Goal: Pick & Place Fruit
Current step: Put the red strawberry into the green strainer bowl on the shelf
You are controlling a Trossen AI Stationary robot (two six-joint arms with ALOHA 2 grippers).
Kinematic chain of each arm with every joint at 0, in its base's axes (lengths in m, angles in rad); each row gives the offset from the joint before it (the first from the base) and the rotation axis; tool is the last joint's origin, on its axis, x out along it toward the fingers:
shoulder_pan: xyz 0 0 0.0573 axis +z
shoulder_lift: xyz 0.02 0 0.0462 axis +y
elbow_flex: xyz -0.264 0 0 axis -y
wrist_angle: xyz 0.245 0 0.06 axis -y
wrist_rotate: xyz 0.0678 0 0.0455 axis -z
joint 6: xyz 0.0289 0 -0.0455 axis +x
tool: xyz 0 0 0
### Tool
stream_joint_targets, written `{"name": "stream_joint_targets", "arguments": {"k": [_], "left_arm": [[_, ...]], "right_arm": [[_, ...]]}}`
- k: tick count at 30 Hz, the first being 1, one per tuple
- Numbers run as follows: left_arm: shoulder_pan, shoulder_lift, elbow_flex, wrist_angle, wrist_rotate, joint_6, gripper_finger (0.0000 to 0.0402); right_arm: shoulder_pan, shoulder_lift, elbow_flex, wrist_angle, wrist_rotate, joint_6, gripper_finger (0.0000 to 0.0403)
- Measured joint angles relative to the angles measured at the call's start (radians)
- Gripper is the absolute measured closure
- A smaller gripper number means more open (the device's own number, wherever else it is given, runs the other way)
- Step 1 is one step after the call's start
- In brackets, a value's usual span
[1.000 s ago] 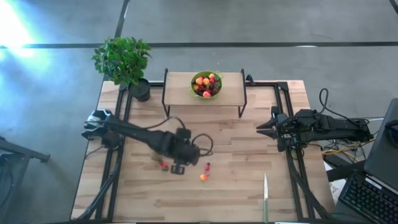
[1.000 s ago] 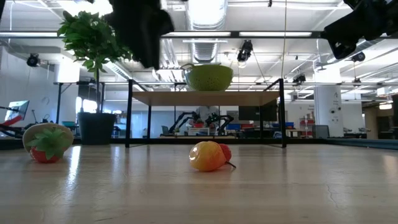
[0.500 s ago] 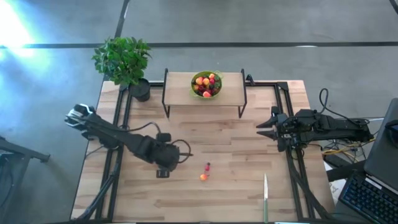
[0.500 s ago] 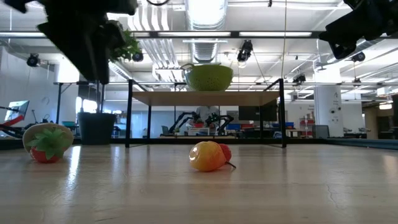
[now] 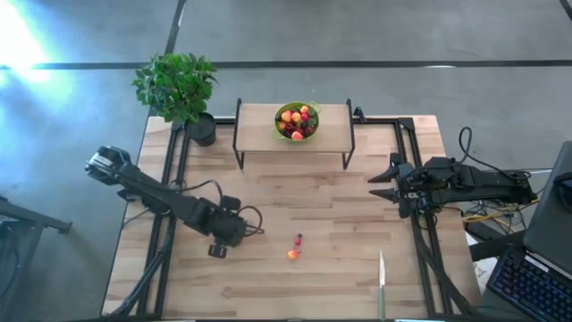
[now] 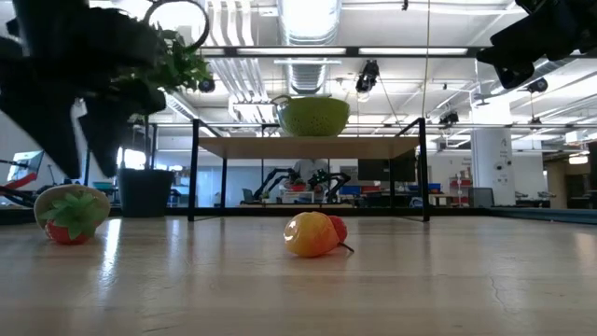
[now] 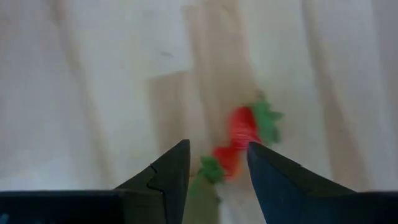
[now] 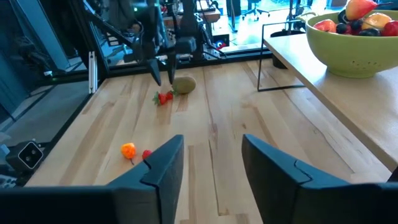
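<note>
A fuzzy brown kiwi (image 8: 184, 84) lies on the table with a red strawberry (image 8: 163, 97) against it; the low view shows the same kiwi and strawberry (image 6: 70, 215). My left gripper (image 7: 214, 165) hangs open above them, fingers pointing down, and the red strawberries (image 7: 239, 134) show between its fingers. In the high view the left arm (image 5: 219, 243) hides both. An orange fruit (image 5: 291, 255) and a small red fruit (image 5: 298, 240) rest on the table's middle. My right gripper (image 8: 214, 162) waits open near the right edge (image 5: 384, 183).
A lime-green bowl (image 5: 297, 121) full of fruit stands on a raised wooden shelf (image 5: 259, 116) at the far side. A potted plant (image 5: 179, 89) is at the far left corner. A knife (image 5: 382, 286) lies near the near right edge. Bare wood lies between the arms.
My left gripper has swung toward the table's left edge, from beside the orange and red fruits to above the kiwi and strawberry, and its arm has folded back. The fruits have kept still.
</note>
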Motion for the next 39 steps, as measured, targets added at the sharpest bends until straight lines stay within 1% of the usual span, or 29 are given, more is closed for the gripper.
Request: {"name": "stream_joint_targets", "arguments": {"k": [3,5,14,25,39], "left_arm": [[-0.002,0.01,-0.028,0.044,0.076,0.009,0.0236],[-0.006,0.016,-0.037,0.069,0.098,0.01,0.0236],[-0.011,0.059,-0.041,0.095,0.104,0.026,0.0236],[-0.011,0.164,-0.037,0.169,0.111,0.043,0.0236],[-0.011,0.174,-0.038,0.175,0.113,0.061,0.0236]], "right_arm": [[0.0,0.0,0.0,0.0,0.0,0.0,0.0236],[0.0,0.0,0.0,0.0,0.0,0.0,0.0231],[0.0,0.0,0.0,0.0,0.0,0.0,0.0209],[0.0,0.0,0.0,0.0,0.0,0.0,0.0194],[0.0,0.0,0.0,0.0,0.0,0.0,0.0176]]}}
